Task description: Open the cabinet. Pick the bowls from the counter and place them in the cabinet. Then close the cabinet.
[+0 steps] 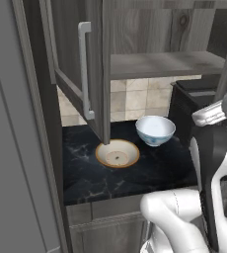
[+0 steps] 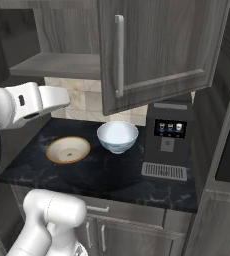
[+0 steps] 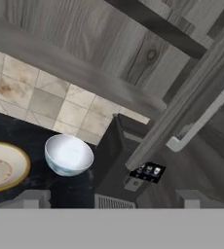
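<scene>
The cabinet (image 1: 150,34) is standing open: both of its wood-grain doors are swung outward, the left door (image 1: 81,69) with its silver bar handle (image 1: 84,69) hanging out over the counter in the left base view, and the right door (image 2: 157,50) with its own handle (image 2: 119,55) projecting forward in the right base view. Its wooden shelf (image 1: 165,64) is lying bare, so the opening step looks done while nothing has yet been stored.

Below, both bowls are sitting on the counter (image 1: 150,173). The deep white bowl with the blue pattern (image 1: 155,130) is resting upright towards the tiled backsplash (image 1: 135,99), and the shallow cream bowl with the orange-brown rim (image 1: 118,153) is lying just beside it, nearer the front edge and partly under the left door's lower corner. The two seem close but apart.

The gripper (image 3: 114,198) is showing in the hand view as two small tips set wide apart with nothing between them; the claw is gaping and empty. It is looking down from some height at the white bowl (image 3: 68,154), the cream bowl (image 3: 4,167) and the coffee machine (image 2: 168,142) standing to the right of them on the counter.

By this reading, roughly a third of the job is finished. Both bowls are waiting to be lifted and set on the shelf, one at a time, and then the two doors are to be swung shut. The open left door overhanging the cream bowl may crowd the approach to it.
</scene>
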Available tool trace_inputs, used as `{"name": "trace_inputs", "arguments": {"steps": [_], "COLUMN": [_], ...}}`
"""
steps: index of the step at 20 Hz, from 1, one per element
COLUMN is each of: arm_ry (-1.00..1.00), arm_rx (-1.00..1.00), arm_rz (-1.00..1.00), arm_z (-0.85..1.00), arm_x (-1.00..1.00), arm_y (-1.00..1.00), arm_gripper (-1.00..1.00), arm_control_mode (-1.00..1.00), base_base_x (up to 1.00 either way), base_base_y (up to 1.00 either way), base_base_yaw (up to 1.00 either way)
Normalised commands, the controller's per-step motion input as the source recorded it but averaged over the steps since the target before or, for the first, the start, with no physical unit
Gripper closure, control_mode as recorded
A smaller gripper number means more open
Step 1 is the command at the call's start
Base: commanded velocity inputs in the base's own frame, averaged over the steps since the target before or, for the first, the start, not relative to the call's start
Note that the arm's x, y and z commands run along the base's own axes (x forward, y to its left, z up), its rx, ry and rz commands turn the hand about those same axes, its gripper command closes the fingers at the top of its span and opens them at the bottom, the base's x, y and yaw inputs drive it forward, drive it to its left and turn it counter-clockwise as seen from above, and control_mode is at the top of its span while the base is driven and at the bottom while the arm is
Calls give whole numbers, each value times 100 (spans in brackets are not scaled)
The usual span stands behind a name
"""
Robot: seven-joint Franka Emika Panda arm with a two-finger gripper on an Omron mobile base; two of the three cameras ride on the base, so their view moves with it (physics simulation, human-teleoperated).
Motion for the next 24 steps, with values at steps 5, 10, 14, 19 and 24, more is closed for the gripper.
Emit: {"name": "trace_inputs", "arguments": {"steps": [5,10,14,19,24], "arm_ry": [-1,0,0,0,2], "arm_rx": [-2,0,0,0,0], "arm_rz": [0,0,0,0,0], "arm_z": [-11,0,0,0,0], "arm_x": [22,51,70,78,77], "arm_y": [20,7,0,0,0], "arm_gripper": [-100,-100,-100,-100,-100], "arm_control_mode": [-100,-100,-100,-100,-100], "base_base_x": [0,0,0,0,0], "base_base_y": [0,0,0,0,0], "base_base_yaw": [0,0,0,0,0]}}
